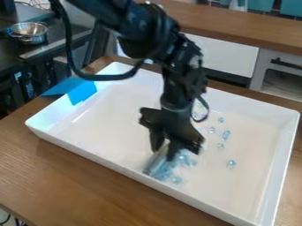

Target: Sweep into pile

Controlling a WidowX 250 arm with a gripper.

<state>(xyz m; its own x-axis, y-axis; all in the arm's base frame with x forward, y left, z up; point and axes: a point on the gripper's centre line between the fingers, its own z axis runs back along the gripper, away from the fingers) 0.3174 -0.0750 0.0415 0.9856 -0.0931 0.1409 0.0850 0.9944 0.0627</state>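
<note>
- The wooden table (77,176) is nearest, and it goes all around the white tray (94,147).
- Just inside the tray's near long wall is a bunch of shiny, pale blue beads (176,180). They look like the things to sweep. If the next push toward that wall is too hard, I think beads could pop up and hop over it, because the wall looks low.
- Right beside the bunch, low in the tray, is a grey tool (154,165). It leans and looks blurry, so I cannot tell what kind it is. If it tips or lifts, beads could slip under it and get left behind.
- The black gripper (163,151) hangs over the near part of the tray, squeezing the top of the tool. If the tool bumps the near wall, it could twist in that grip and push the bunch apart.
- Some stray beads (231,163) lie on the tray floor, over toward its right end and back wall. They are round, so a quick sweep could send them rolling away from the bunch.
- A bright blue piece (82,92) hangs over the middle of the tray's left end wall.
- Past the tray's left end, a metal bowl (28,32) sits on a dark top.
</note>
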